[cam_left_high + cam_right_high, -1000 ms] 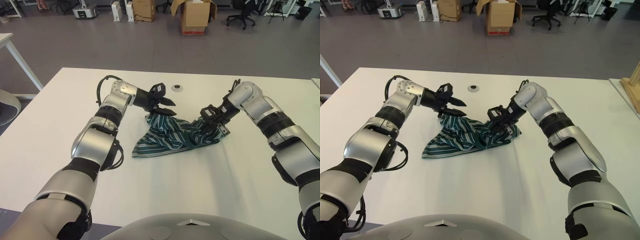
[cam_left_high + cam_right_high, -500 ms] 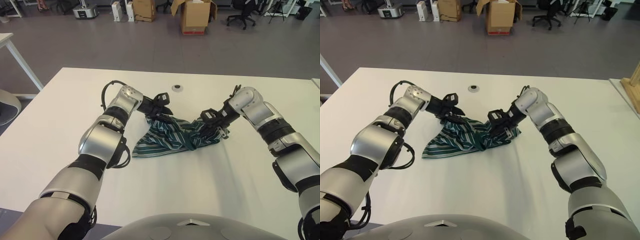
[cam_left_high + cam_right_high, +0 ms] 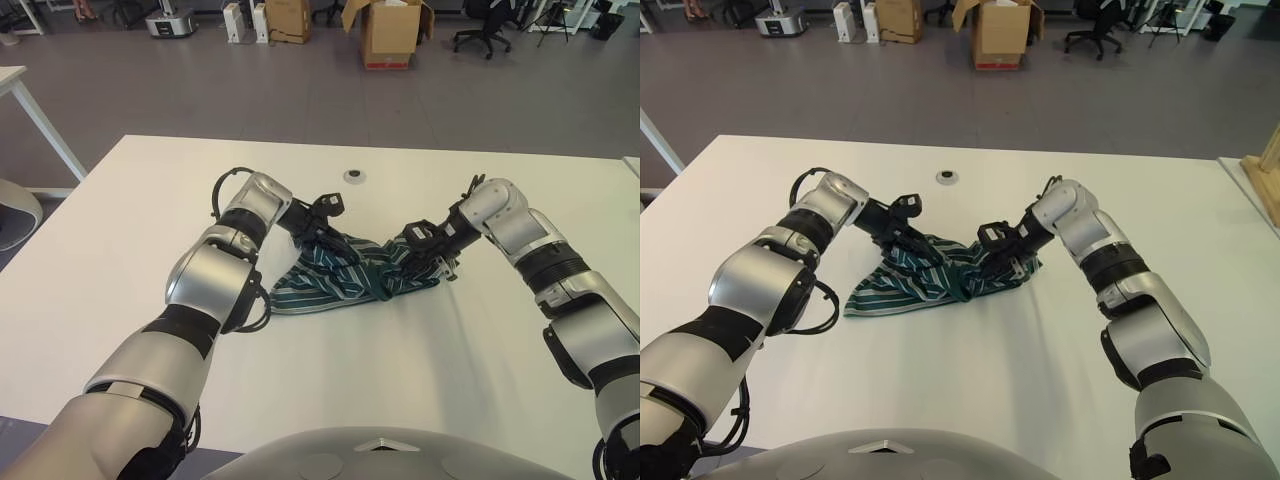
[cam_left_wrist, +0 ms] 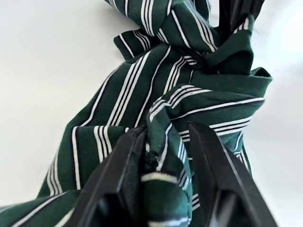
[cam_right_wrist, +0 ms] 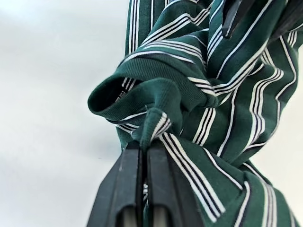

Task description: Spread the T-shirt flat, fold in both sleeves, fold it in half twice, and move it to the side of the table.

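The green T-shirt with white stripes (image 3: 340,280) lies crumpled in the middle of the white table (image 3: 120,250). My left gripper (image 3: 323,234) sits low on the shirt's far left end. In the left wrist view it (image 4: 165,142) is open, its two fingers (image 4: 118,175) straddling a raised fold of cloth. My right gripper (image 3: 417,254) is at the shirt's right end. The right wrist view shows it (image 5: 144,151) shut on a ribbed edge of the T-shirt (image 5: 161,99), the bunched cloth rising just beyond the fingertips.
A small round dark disc (image 3: 355,176) lies on the table beyond the shirt. White tabletop stretches on all sides of the cloth. Cardboard boxes (image 3: 390,35) and chairs stand on the floor behind; another table (image 3: 20,95) is far left.
My left gripper has come down and to the right from above the shirt's end onto the cloth, now straddling a fold. The right gripper stays shut on the shirt, barely shifted.
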